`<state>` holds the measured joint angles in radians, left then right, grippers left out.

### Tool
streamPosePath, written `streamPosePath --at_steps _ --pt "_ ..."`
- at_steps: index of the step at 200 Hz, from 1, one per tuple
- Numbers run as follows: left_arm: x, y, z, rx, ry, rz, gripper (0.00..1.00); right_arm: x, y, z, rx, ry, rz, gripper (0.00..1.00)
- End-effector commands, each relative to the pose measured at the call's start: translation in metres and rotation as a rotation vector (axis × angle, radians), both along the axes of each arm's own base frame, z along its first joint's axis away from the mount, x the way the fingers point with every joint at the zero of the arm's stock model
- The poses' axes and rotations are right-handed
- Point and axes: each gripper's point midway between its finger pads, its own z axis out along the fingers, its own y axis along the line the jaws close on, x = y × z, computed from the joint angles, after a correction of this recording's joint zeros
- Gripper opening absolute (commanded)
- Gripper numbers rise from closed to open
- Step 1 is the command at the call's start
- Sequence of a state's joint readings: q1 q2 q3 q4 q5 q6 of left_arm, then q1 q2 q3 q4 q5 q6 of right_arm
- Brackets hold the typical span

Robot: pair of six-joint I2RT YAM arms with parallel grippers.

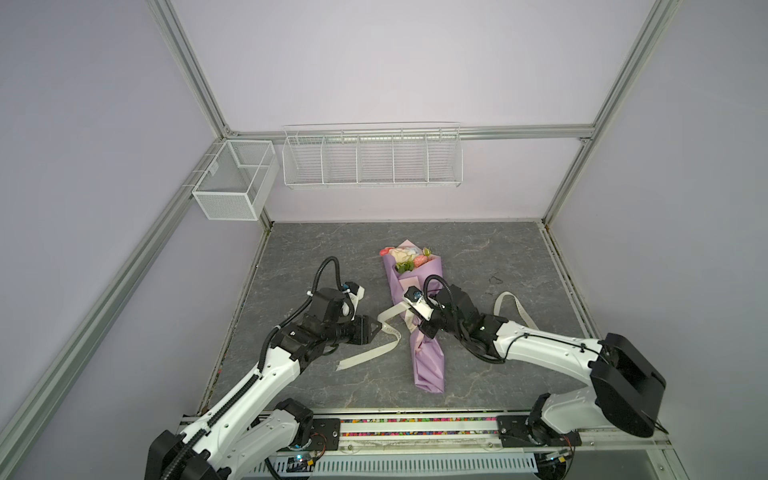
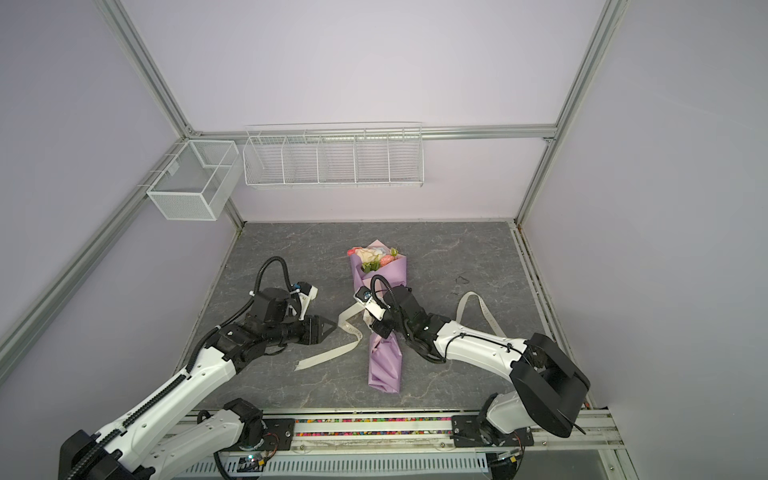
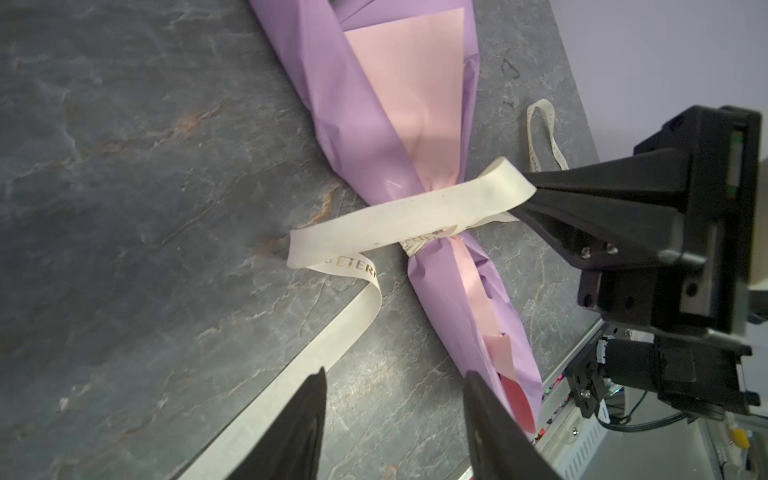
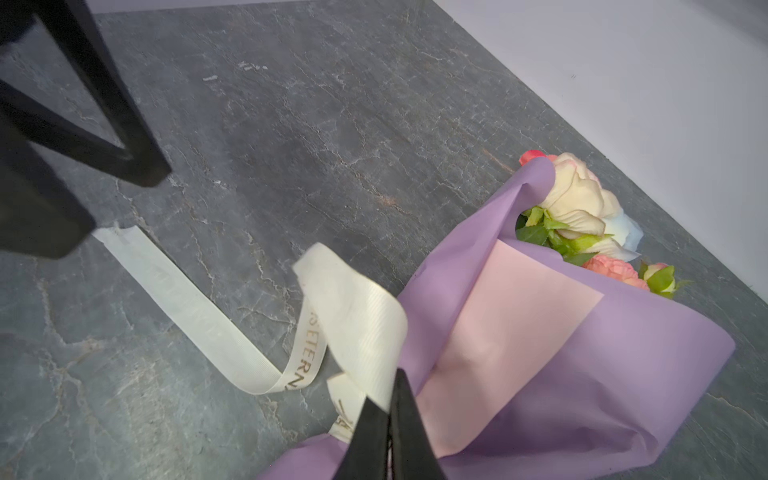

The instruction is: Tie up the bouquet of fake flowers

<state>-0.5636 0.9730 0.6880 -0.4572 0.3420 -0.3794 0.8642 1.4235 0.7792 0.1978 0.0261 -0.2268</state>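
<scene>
In both top views the bouquet of fake flowers (image 1: 405, 257) lay flat on the worktop (image 1: 478, 374) in its lilac wrapping paper (image 1: 428, 365). The blooms were well beyond the left hand (image 1: 374, 327) and the cinched neck was just ahead of its tips. In the left wrist view that hand stood open and empty. The cream ribbon (image 3: 399, 216) crossed the neck in front of it, with a free tail trailing past one finger. Opposite, the right hand (image 3: 530, 195) was clamped on a raised loop of ribbon. The right wrist view showed the same pinch, made at the very tips. The bite looked shallow, so a firm tug could slip the loop free and slacken the wrap. A sideways pull might equally drag or roll the light bundle. The tail lay flat on the worktop, so the left hand could close on nothing or snag paper instead.
</scene>
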Motion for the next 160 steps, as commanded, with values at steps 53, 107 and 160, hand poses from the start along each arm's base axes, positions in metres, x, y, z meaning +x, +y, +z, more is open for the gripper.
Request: streamPosePath --at_steps 53,107,160 --pt "0.031 -0.042 0.027 0.003 -0.415 -0.230 0.58 -0.008 0.005 0.008 0.098 0.022 0.061 0.10" --pt "0.027 -0.060 0.012 0.025 -0.480 -0.414 0.61 -0.011 0.007 0.006 0.101 0.037 0.086 0.12" --pt "0.027 -0.068 -0.001 0.052 -0.451 -0.491 0.58 -0.011 0.007 0.005 0.097 0.040 0.094 0.13"
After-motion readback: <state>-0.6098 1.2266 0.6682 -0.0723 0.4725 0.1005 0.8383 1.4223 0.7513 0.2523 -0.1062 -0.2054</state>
